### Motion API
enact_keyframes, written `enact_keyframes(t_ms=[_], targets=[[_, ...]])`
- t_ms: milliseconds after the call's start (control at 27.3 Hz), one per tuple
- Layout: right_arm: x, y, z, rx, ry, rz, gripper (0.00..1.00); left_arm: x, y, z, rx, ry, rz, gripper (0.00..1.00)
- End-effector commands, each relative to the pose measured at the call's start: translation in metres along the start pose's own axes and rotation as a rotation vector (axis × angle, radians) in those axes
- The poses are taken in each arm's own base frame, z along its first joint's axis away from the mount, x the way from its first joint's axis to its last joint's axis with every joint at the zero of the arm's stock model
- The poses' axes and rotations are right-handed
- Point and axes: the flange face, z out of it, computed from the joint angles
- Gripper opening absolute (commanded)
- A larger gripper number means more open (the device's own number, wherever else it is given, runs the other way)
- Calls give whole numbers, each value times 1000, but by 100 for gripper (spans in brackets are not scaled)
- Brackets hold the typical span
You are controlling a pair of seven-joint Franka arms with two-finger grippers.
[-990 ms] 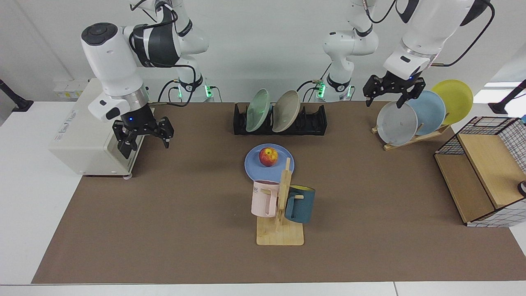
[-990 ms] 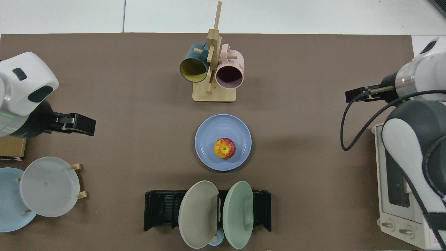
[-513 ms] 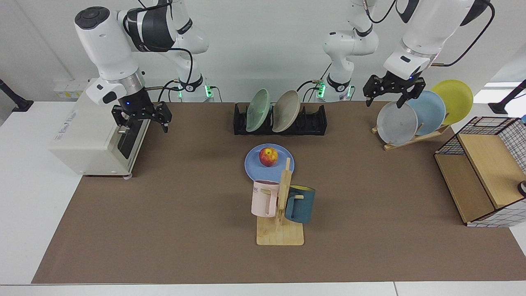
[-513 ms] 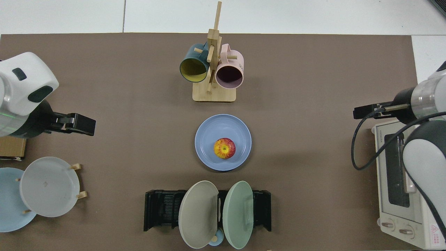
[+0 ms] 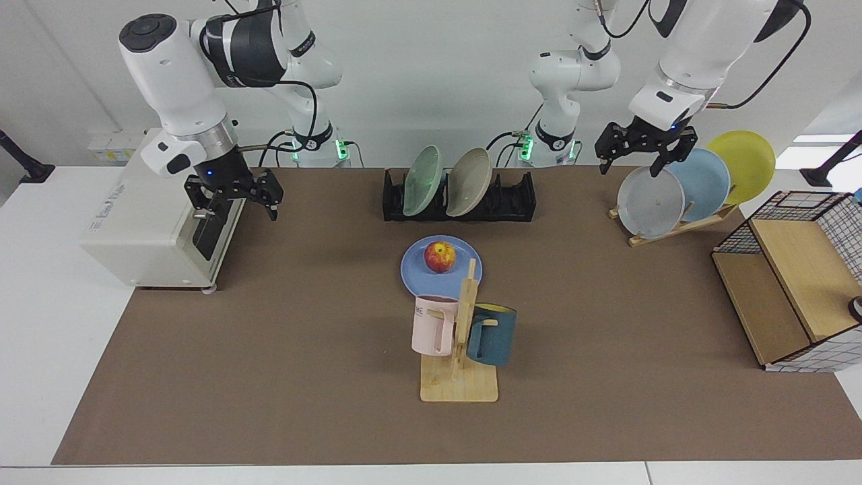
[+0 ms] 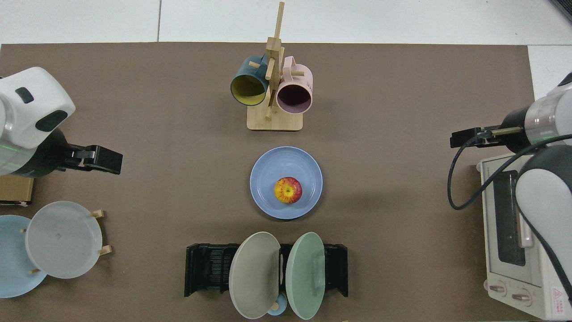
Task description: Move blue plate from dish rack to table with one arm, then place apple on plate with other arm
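The blue plate [image 5: 416, 273] [image 6: 268, 172] lies flat on the brown table [image 5: 303, 350], just in front of the black dish rack [image 5: 513, 199] [image 6: 203, 268]. The red and yellow apple [image 5: 439, 256] [image 6: 288, 189] rests on the plate, slightly off its centre. My right gripper [image 5: 234, 204] hangs open and empty above the table's edge, beside the toaster oven and far from the plate. At the other end, my left gripper [image 5: 630, 165] hangs open and empty high above the table, in front of the grey plate on the wooden stand.
The dish rack holds a pale green plate [image 5: 422, 172] and a beige plate [image 5: 469, 173]. A mug tree [image 5: 461, 350] with a pink and a teal mug stands right in front of the blue plate. A toaster oven [image 5: 148, 222], a wooden plate stand [image 5: 680, 225] and a wire shelf [image 5: 788, 289] line the ends.
My right gripper has risen and drawn back toward the toaster oven, then shifted only slightly. The left arm, the plate and the apple have stayed still.
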Motion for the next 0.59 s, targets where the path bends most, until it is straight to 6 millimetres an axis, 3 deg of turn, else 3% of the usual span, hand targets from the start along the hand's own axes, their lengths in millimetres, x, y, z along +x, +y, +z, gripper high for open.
enact_keyframes(t_ms=[0,330,550], targets=[[19,0,-6,1,4,20,100,-5,-3,-8,14,0,1,100],[19,5,-7,-2,5,19,100,-5,-3,-8,14,0,1,100],[12,19,-7,-2,-25,34,100,-6,-2,-8,14,0,3,100]])
